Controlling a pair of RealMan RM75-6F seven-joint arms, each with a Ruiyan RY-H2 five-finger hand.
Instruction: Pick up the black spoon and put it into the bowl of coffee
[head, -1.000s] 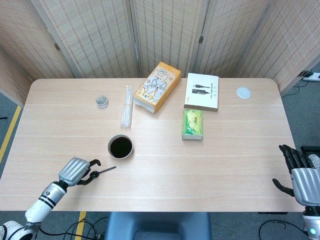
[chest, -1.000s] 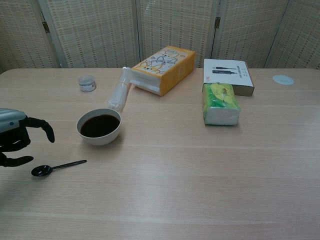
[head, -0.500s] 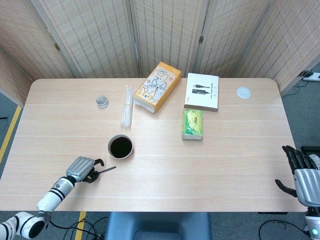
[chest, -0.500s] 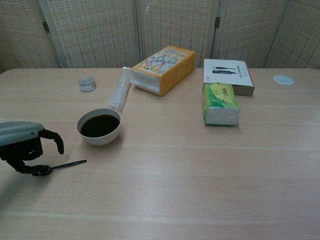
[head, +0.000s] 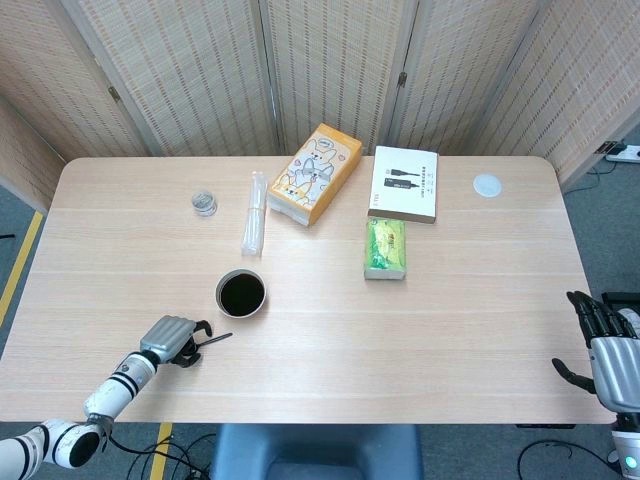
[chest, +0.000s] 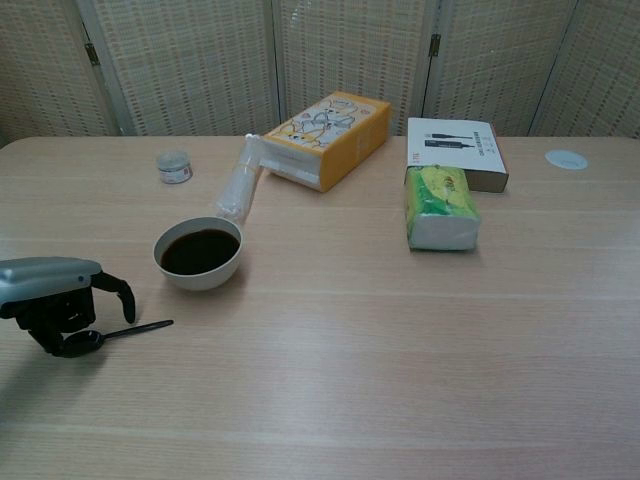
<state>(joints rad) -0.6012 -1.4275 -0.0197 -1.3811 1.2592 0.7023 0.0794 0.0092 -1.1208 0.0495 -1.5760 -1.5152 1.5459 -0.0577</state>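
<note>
Left hand: the left hand (chest: 55, 300) sits low at the lower left of the chest view, fingers (chest: 120, 292) curled down over the bowl end of the black spoon (chest: 115, 333) — whether they actually clamp it cannot be told.
Black spoon: flat on the counter (head: 400, 330), its handle pointing right out from under the hand; in the head view it lies just below and left of the bowl of coffee (head: 241, 293).
Bowl of coffee: left of centre, upright, dark liquid inside, near the spoon but apart from it.
Right hand: the right hand (head: 610, 355) shows only at the lower right edge of the head view, off the counter's edge — fingers apart, holding nothing.
Background: an orange tissue box (head: 315, 173), a white box (head: 404, 183) and a green packet (head: 385, 248) in the upper middle.
</note>
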